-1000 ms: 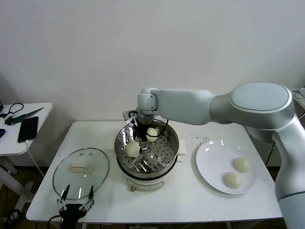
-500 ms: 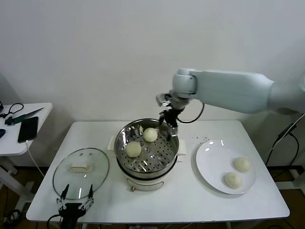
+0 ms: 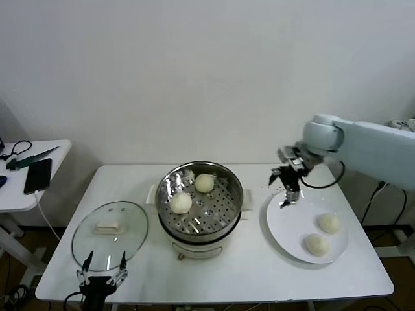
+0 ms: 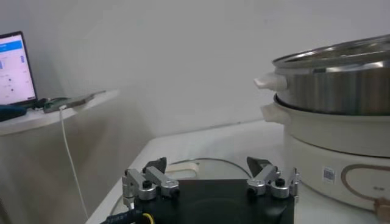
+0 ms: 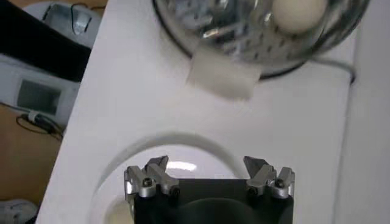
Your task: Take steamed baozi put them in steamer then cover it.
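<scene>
The steamer, a round shiny steel basket with a perforated floor, is seen on a white pot base at the middle of the desk. 2 smooth cream-white baozi are lying in it, and 2 on the flat white plate. The clear glass cover is laid flat, its handle upward. The right gripper is held above the plate's rim, fingers spread apart and empty. The left gripper is parked at the desk's front edge, fingers open.

The right gripper hangs empty beside the steamer, fingers spread apart. The left gripper, fingers apart, sits parked low before the glass cover.
</scene>
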You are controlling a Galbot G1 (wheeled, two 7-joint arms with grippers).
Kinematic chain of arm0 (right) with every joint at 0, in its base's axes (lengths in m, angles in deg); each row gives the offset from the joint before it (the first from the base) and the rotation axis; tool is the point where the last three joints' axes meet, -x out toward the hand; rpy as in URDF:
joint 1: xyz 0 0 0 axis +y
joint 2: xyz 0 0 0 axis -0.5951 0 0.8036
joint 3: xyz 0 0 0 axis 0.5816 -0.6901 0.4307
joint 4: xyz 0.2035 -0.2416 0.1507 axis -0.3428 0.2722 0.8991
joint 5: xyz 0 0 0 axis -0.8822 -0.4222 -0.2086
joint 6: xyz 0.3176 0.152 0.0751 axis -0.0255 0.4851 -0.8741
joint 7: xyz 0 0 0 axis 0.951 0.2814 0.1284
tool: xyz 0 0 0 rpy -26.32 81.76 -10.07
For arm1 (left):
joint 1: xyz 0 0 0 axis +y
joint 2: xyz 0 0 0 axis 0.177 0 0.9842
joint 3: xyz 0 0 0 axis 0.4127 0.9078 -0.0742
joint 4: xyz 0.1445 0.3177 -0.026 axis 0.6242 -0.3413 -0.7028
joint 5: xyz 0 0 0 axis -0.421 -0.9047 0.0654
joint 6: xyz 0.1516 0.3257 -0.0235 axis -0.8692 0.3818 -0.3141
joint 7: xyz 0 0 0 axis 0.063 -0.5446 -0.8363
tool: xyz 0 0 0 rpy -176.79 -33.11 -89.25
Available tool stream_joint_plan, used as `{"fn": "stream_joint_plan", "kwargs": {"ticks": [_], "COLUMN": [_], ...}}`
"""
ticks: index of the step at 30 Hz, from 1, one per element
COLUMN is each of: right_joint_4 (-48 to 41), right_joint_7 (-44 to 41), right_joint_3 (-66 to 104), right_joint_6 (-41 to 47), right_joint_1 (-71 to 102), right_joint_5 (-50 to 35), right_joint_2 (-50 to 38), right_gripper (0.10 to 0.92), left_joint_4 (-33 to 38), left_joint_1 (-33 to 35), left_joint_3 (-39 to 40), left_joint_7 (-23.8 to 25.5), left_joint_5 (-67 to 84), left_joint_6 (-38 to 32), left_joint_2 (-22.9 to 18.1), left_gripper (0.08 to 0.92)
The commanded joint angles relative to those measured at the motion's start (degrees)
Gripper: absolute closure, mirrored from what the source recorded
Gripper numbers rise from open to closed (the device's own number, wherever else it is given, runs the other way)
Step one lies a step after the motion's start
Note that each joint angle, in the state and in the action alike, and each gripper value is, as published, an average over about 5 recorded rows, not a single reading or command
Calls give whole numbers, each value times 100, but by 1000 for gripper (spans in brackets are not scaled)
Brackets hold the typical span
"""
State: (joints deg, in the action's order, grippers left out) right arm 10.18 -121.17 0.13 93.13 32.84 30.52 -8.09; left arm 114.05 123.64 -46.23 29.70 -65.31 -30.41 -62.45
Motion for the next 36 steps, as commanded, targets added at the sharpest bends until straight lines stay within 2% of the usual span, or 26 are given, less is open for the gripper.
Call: {"fn": "stream_joint_plan", "kwargs": {"ticks": [1,16,36], "right_joint_4": [52,-316,-732], "right_joint_7": [-138,-87,-95], "right_joint_3": [818,1817,1806], "right_joint_6": [-160,-188,-221], "right_joint_1": [1556,2962,2888], "right_joint_5": [1413,1888,1902], "right_joint_2": [-1004,-1096,-582], "right_gripper": [203,203,215], "left_joint_4": [1,-99,-151], "left_joint_1": [25,-30,-34], "left_joint_3": [-17,19,59], "left_joint_7": [-3,-6,-12], "left_joint_5": [-22,-66,-152], "left_joint_6": [12,41,31], "left_joint_2": [-32,-101,-150], "left_gripper": [177,177,177]}}
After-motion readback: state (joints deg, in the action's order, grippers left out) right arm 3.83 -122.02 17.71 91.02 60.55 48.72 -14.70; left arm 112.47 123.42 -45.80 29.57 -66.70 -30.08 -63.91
